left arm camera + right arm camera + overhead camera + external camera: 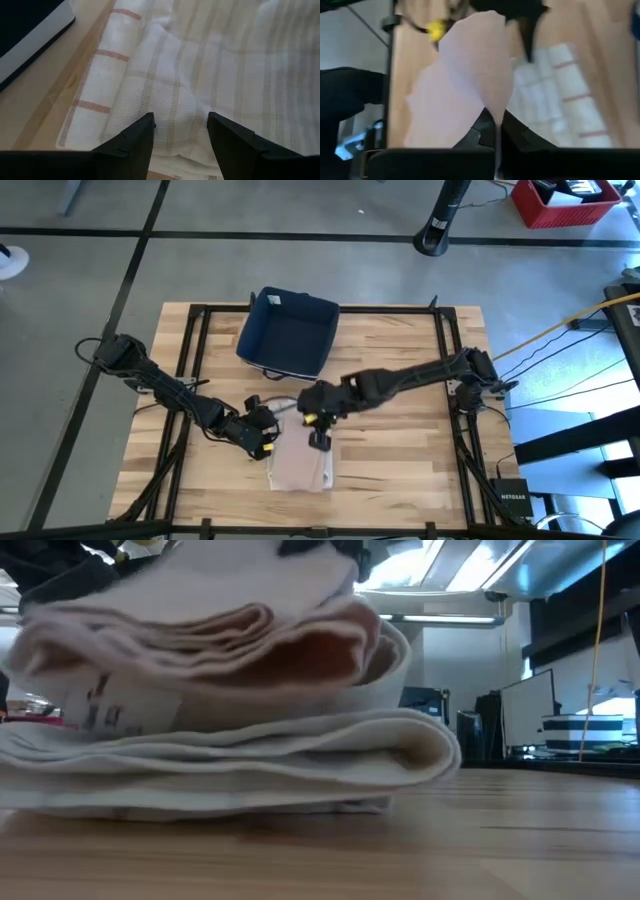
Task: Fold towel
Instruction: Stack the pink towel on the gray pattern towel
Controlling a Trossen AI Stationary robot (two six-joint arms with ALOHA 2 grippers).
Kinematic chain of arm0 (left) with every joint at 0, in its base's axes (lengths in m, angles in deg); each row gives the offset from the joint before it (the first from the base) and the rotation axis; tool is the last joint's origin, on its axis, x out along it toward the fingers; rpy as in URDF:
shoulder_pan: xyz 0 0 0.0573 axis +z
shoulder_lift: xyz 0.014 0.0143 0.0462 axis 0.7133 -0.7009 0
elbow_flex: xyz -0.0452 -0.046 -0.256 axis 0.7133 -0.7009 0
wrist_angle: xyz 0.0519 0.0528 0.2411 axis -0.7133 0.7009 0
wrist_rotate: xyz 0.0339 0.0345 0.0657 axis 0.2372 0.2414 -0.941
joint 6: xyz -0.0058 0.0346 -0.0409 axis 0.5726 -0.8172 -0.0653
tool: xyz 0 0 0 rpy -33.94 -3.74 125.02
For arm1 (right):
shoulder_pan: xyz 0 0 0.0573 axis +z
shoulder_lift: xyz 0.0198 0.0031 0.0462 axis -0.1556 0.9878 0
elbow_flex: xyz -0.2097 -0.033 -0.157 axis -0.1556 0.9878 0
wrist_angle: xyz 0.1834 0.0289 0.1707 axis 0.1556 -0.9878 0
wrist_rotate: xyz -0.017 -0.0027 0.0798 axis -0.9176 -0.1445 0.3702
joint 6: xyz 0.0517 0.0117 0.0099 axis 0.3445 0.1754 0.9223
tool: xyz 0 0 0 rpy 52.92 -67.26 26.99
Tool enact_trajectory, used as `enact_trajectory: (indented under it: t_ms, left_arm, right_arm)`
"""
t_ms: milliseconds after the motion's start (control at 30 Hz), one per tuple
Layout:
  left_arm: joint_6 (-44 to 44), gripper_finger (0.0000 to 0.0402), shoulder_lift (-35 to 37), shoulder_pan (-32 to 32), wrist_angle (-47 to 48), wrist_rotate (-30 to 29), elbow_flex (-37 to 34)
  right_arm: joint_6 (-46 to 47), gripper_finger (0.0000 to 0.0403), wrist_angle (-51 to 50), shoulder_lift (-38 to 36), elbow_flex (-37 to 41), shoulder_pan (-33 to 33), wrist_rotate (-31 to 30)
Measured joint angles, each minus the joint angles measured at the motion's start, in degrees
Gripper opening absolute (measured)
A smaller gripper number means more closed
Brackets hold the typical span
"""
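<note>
A wooden table point(400, 470) of pale butcher-block planks is carrying everything. A folded towel point(300, 463) is lying on it near the front edge, its layers stacking up thickly in the low view point(230, 755). A dark blue bin point(290, 332) with a white rim is sitting on the table toward the back, well apart from the towel. Black frame bars point(445, 360) are running along the tabletop's sides and back.

Dark blue bin point(290, 332) on wooden table point(400, 470), possibly red crate point(560, 205) beyond
</note>
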Motion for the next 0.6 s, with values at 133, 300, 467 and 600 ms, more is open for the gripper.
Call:
enact_trajectory:
  t_ms: [133, 300, 467, 600]
  left_arm:
    - [0.0, 0.0178, 0.0, 0.0, 0.0, 0.0, 0.0]
    - [0.0, 0.0178, 0.0, 0.0, 0.0, 0.0, 0.0]
    - [0.0, 0.0178, 0.0, 0.0, 0.0, 0.0, 0.0]
    - [0.0, 0.0178, 0.0, 0.0, 0.0, 0.0, 0.0]
  right_arm:
    - [-2.8, 0.0004, -0.7, 0.0, 0.1, -2.9, 0.7]
    - [-5.2, 0.0004, 0.2, -0.1, 3.5, -4.9, 1.4]
    - [-9.1, 0.0004, 4.1, 0.0, 10.1, -5.3, 1.8]
    - [-14.2, 0.0005, 11.6, 0.0, 14.5, -5.2, 1.1]
